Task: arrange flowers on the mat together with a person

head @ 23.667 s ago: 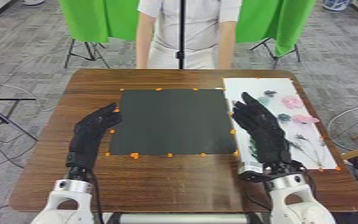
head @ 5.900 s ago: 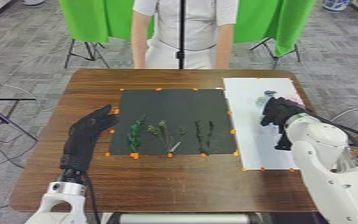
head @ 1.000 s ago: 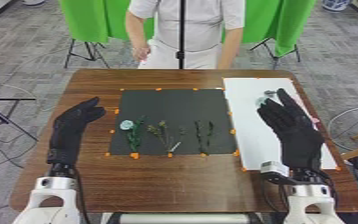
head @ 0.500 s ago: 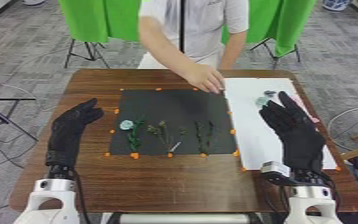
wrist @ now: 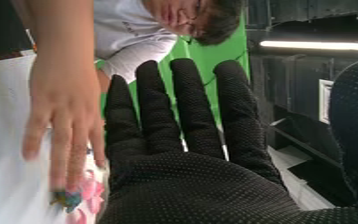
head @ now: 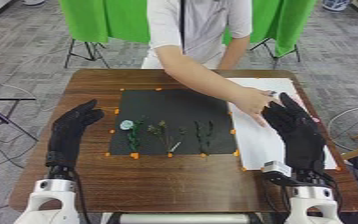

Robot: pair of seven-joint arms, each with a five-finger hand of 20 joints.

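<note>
My right robot hand (wrist: pixel 189 187) is spread, empty. Pink flower (wrist: pixel 93 191) looks light, soft, probably fragile; I'd pinch its base gently.

Left hand (head: pixel 73 121), right hand (head: pixel 298 131) uncurled

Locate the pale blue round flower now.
In the head view, the flower lies on the left of the dark square mat, beside the leftmost leafy green stem.
</note>
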